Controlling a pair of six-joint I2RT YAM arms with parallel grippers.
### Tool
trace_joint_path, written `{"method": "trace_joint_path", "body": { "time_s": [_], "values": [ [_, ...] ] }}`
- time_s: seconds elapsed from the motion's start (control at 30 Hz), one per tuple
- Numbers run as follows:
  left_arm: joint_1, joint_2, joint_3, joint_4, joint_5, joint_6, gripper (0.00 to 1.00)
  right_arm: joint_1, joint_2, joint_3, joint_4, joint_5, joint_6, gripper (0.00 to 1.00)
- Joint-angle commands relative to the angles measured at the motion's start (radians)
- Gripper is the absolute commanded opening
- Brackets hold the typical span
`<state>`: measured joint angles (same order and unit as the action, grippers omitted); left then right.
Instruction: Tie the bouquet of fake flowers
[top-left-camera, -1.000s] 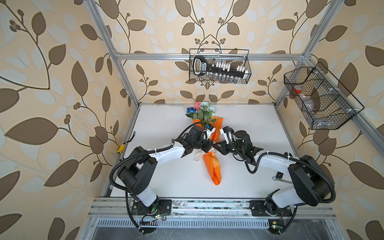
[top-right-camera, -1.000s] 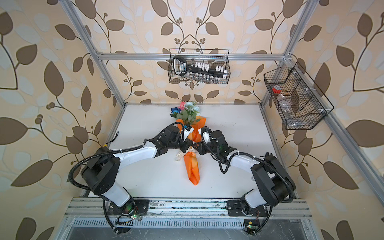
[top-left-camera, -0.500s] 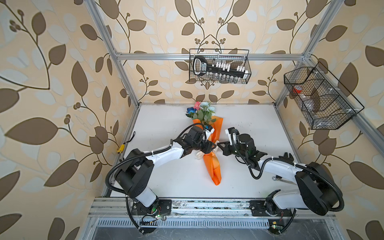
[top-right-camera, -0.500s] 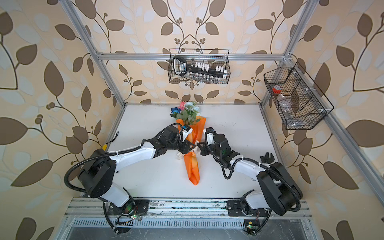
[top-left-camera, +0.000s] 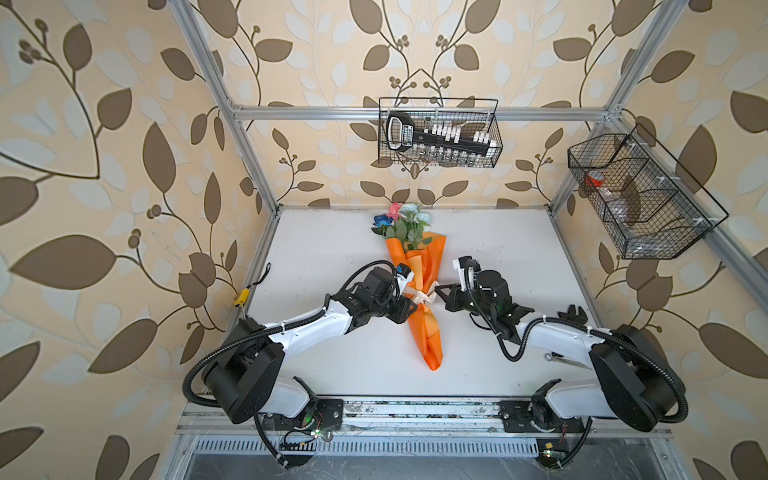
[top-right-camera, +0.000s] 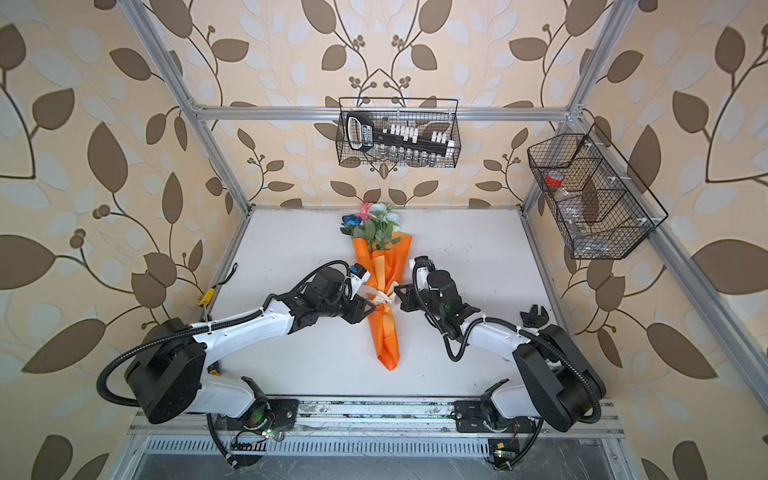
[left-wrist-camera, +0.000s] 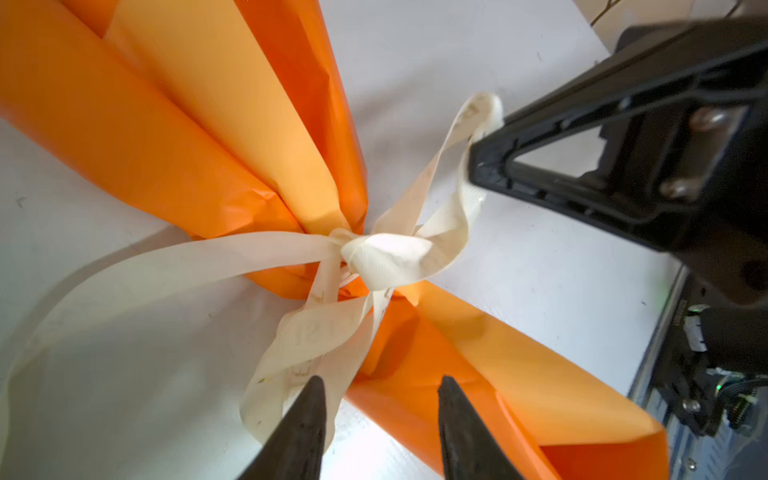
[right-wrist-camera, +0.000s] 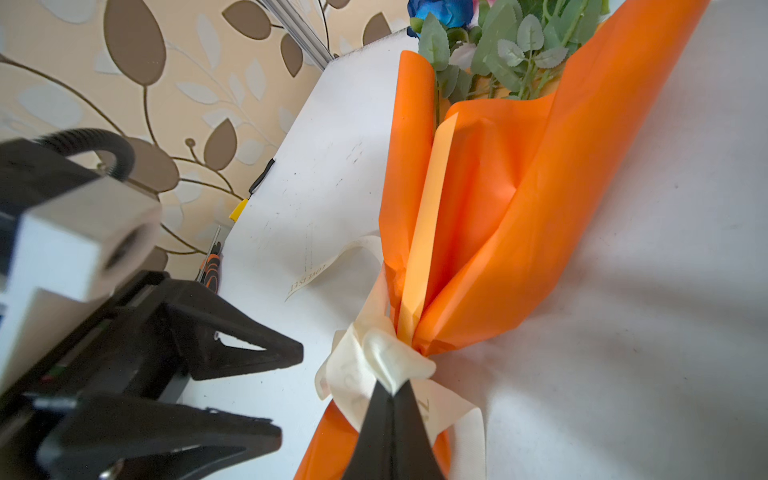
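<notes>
On the table (top-left-camera: 332, 249), bouquet (top-left-camera: 417, 266) lengthwise; left gripper (top-left-camera: 411, 308) just left of its ribbon (top-left-camera: 424, 297), right gripper (top-left-camera: 439, 291) just right.

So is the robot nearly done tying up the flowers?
Nearly, it seems. The cream ribbon is already knotted round the orange bouquet, with loops like a bow. The right pincer is shut on one loop; the left pincer is open beside another. Left: perhaps snugging the bow and letting go.
</notes>
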<state>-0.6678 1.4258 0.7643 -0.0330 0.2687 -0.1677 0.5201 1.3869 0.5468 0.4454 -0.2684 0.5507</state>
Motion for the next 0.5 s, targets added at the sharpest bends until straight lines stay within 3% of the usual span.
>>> {"method": "trace_joint_path", "body": {
  "time_s": [0.0, 0.2, 0.33, 0.37, 0.47],
  "values": [
    [0.0, 0.047, 0.03, 0.029, -0.005, -0.008, 0.43, 0.007, 0.015, -0.008, 0.013, 0.006, 0.014, 0.0],
    [0.0, 0.095, 0.06, 0.031, -0.018, -0.005, 0.31, 0.011, 0.017, -0.006, 0.018, 0.005, 0.014, 0.0],
    [0.0, 0.116, 0.073, 0.038, -0.01, -0.007, 0.31, 0.011, 0.017, -0.006, 0.019, 0.005, 0.016, 0.0],
    [0.0, 0.119, 0.077, 0.038, -0.014, -0.009, 0.28, 0.011, 0.017, -0.007, 0.019, 0.004, 0.018, 0.0],
    [0.0, 0.117, 0.086, 0.023, -0.045, -0.025, 0.07, 0.011, 0.017, -0.003, 0.019, 0.004, 0.02, 0.0]
  ]
}}
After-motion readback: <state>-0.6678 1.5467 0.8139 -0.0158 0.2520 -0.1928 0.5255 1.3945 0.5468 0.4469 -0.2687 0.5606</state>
